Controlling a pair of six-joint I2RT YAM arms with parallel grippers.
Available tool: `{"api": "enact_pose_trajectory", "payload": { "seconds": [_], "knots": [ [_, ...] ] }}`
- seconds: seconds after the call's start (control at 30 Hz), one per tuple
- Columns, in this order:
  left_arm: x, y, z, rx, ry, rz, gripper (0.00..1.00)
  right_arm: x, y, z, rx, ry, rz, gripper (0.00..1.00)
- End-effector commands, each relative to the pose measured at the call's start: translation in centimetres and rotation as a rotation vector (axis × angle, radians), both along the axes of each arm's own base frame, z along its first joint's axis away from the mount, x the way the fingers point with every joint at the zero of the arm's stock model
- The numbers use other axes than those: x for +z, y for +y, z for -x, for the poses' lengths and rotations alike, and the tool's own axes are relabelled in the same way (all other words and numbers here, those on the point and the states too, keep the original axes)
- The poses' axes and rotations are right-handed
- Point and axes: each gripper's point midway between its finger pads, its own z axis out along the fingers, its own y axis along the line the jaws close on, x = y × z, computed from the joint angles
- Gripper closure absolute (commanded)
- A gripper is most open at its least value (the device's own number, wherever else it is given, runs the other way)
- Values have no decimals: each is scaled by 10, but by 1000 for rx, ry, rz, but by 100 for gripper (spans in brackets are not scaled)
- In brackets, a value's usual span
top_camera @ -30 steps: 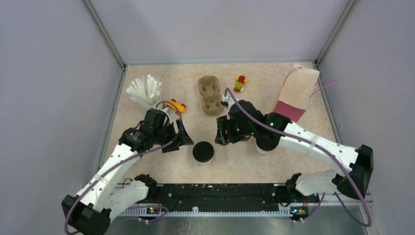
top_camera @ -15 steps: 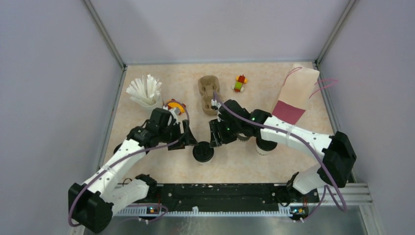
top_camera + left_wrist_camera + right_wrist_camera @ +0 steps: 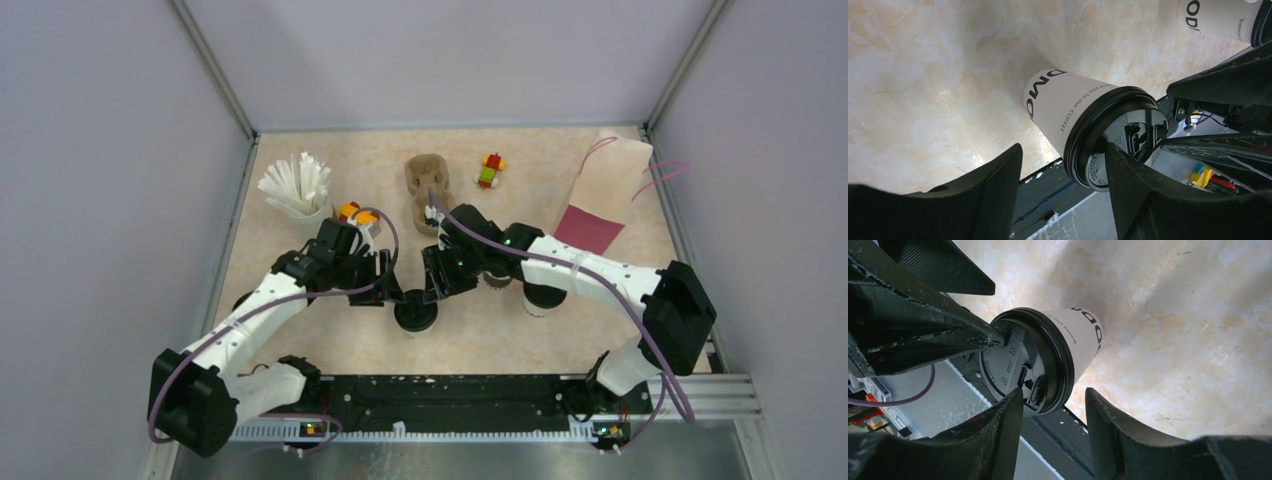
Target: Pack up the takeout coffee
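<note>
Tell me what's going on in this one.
Both arms are at the same lidded coffee cup, front and centre. The left gripper is at the left edge of its black lid and the right gripper at the right edge, neither clearly clamped. A second cup stands to the right, and the pulp tray behind holds no cup.

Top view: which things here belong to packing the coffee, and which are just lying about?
Job: lidded cup in the middle; second lidded cup to its right; probably also the pulp cup tray and the paper bag.
Lying about: cup of white sticks; orange toy beside it; red-and-yellow toy at the back.
</note>
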Motion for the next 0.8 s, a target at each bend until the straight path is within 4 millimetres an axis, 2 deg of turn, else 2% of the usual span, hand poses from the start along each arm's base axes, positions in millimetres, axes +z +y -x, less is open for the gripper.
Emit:
{"api": "enact_pose_trajectory", "payload": {
  "seconds": [0.0,0.33,0.63,0.7,0.77],
  "knots": [
    [-5,-2,-2,-42,-26,6,34,-5,6,-7,0,-6,-23,53],
    [-17,0,2,-44,21,-14,37,-33,-2,-5,-25,17,9,62],
    [-23,2,11,-53,91,-34,41,-56,-15,-5,-16,-14,18,64],
    [-20,3,12,-54,97,-38,42,-52,-17,-12,-21,-30,11,64],
    [-16,2,11,-56,98,-37,42,-39,-15,-21,-36,-41,-7,62]
  ]
}}
